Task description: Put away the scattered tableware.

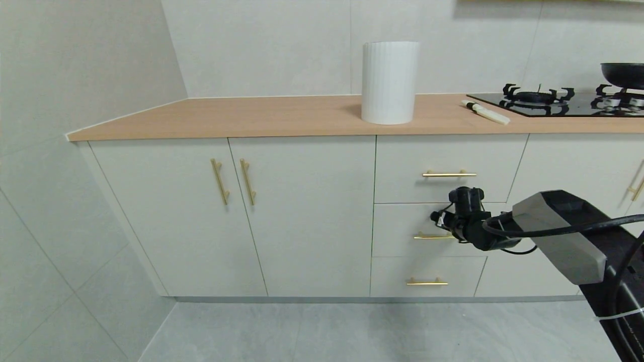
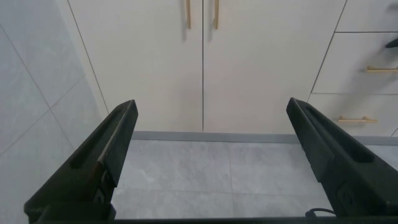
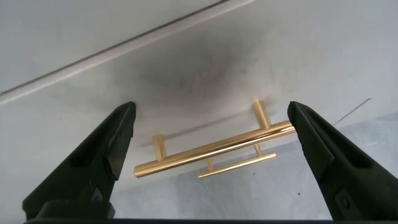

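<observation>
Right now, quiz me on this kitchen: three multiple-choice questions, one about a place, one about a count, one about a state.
1. Where is the knife?
A. on the floor
B. on the countertop beside the hob
C. in a drawer

2. How many drawers are stacked under the white canister?
A. two
B. three
C. five

3. How is the right tool?
A. shut on the knife
B. shut on a handle
C. open

Answers:
1 B: it lies on the wood by the hob's edge.
2 B: three gold handles sit one above another.
3 C: its fingers stand apart either side of a drawer handle.
</observation>
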Robot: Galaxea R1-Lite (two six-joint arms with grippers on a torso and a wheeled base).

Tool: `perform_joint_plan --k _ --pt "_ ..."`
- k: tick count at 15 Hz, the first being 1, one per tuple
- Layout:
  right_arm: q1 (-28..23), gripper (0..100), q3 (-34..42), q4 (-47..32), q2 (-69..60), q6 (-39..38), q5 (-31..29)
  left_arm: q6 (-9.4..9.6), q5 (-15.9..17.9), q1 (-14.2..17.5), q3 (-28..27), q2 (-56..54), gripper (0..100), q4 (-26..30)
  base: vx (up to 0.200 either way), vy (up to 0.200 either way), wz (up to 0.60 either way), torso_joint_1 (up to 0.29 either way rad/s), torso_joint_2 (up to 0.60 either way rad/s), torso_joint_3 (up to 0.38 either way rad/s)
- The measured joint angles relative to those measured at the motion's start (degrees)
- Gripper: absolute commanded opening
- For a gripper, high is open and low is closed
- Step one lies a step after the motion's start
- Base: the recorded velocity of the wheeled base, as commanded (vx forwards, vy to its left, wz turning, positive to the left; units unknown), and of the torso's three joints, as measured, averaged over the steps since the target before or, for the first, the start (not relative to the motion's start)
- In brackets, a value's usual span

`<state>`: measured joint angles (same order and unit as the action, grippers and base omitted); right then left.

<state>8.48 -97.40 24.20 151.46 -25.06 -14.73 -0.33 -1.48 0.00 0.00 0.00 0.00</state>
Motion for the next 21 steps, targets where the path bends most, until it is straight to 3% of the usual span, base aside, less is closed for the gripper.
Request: perform_joint_plan --k 4,10,13,17,21 --pt "1.71 100 17.14 -0.01 -13.47 0.27 0.5 0.01 0.02 0.0 0.0 0.0 100 0.0 0.0 0.0 0.0 0.0 0.0 0.0" --pt "4.85 100 43.57 0.02 -49.25 3.23 0.0 0.01 0.02 0.0 0.0 0.0 100 0.0 0.0 0.0 0.0 0.0 0.0 0.0" --pt "4.99 100 54.19 -0.22 -67.87 8.29 -0.11 0.0 0.0 0.0 0.0 0.0 100 0.0 0.0 0.0 0.0 0.0 0.0 0.0" --pt "1.4 100 68.3 -0.8 -93.25 16.77 -0.16 0.0 0.02 0.0 0.0 0.0 100 0.0 0.0 0.0 0.0 0.0 0.0 0.0" --pt "-0.78 100 76.04 -10.65 -116.92 24.62 -0.98 0.01 0.0 0.0 0.0 0.0 100 0.0 0.0 0.0 0.0 0.0 0.0 0.0"
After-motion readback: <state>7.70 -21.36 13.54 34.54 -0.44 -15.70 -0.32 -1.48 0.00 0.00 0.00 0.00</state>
